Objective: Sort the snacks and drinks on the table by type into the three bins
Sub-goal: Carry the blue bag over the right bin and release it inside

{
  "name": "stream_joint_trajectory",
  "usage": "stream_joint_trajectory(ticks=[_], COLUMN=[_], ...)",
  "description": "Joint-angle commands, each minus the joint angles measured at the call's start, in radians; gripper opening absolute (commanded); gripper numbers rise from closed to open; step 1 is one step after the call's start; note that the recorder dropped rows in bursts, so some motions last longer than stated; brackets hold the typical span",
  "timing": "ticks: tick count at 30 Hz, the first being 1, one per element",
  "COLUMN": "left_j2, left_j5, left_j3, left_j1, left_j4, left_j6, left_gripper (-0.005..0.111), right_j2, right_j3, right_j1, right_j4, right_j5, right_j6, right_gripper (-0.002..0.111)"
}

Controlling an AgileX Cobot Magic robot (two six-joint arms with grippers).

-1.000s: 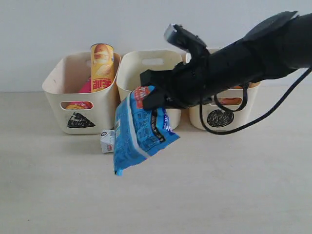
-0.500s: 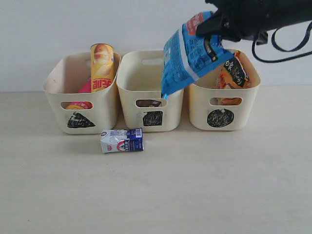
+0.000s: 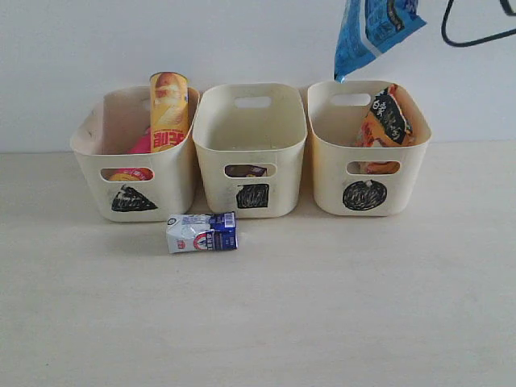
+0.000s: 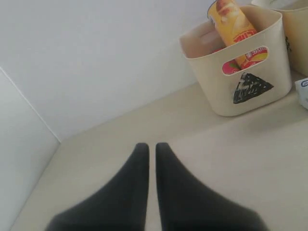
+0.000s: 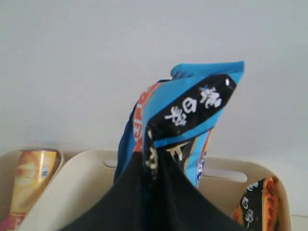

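Exterior view: blue bag point(image 3: 372, 28) long axis upright, corner down — right fingers point(image 5: 132, 197) pinch it (left fingers point(image 4: 130, 192) clenched).

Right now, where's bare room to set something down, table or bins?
Table: bare across the whole front, and right of the drink carton before the circle bin. Square bin: mostly bare, only a purple box low inside. Circle bin: free left of the orange-black bag, but the blue bag hangs above it. Crowded: triangle bin, chip tubes.

bins point(image 3: 165, 192) point(image 3: 218, 187) point(image 3: 403, 192) 3 | chip tubes point(image 3: 168, 109) point(image 3: 141, 146) 2 | bags point(image 3: 371, 28) point(image 3: 385, 121) 2 | carton point(image 3: 201, 232) 1 | box point(image 3: 250, 171) 1
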Motion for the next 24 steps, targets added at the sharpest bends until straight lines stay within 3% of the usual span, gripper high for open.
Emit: stream_joint_trajectory(ticks=[1,9,15,17,18,19,20,21,24], left_j2=[-0.004,-0.004,-0.004,-0.004,-0.004,-0.004,-0.004,-0.004,-0.004], left_j5=[0.007,0.005,0.005,0.006,0.006,0.006,0.006,0.006,0.006], left_j3=[0.004,0.004,0.004,0.004,0.004,0.004,0.004,0.004,0.004], left_j1=[0.001,0.001,0.001,0.001,0.001,0.001,0.001,0.001,0.001], left_j4=[0.001,0.008,0.008,0.008,0.008,0.008,0.008,0.008,0.008], left_j6=[0.000,0.000,0.000,0.000,0.000,0.000,0.000,0.000,0.000], left_gripper=[0.004,0.004,0.004,0.004,0.004,0.004,0.004,0.004,0.004], right_j2=[0.100,0.256,0.333,0.333,0.333,0.331,0.326,0.321,0.269], right_j3=[-0.034,-0.042,-0.042,-0.042,-0.042,-0.042,-0.042,-0.042,-0.042], right_j1=[-0.005,-0.005,-0.005,-0.005,-0.005,-0.005,-0.005,-0.005,-0.005], right_j4=[-0.012,-0.012,-0.012,-0.012,-0.012,-0.012,-0.012,-0.012,-0.012], right_j5=[-0.026,-0.115,-0.074,-0.077,-0.082,-0.080,-0.073,-0.061,-0.017], right_j6=[-0.016,-0.053,-0.062,-0.062,-0.062,-0.062,-0.062,-0.062,-0.050], right_gripper=[0.001,0.001,0.004,0.023,0.050,0.062,0.086,0.087,0.070])
